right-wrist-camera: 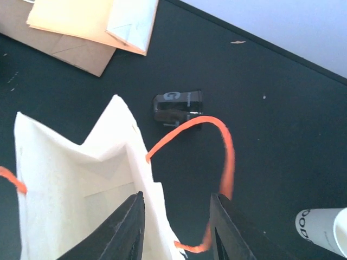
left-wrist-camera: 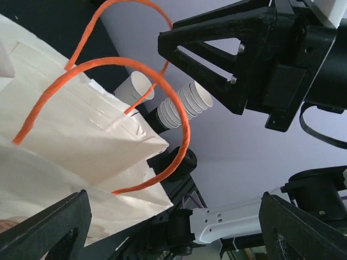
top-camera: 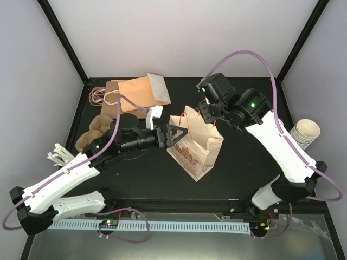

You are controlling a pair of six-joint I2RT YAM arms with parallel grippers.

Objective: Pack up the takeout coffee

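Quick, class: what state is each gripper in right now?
Left gripper: open wide at the paper bag.
Right gripper: open, straddling the paper bag's rim.

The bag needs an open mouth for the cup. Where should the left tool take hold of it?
Likely the paper bag by its left top rim, coming sideways from the left: its mouth gapes upward, that thin edge lies beside the open left tool.

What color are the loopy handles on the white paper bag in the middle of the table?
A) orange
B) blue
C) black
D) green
A: the white paper bag standing in the middle has thin, looping orange handles, which show clearly in both wrist views.
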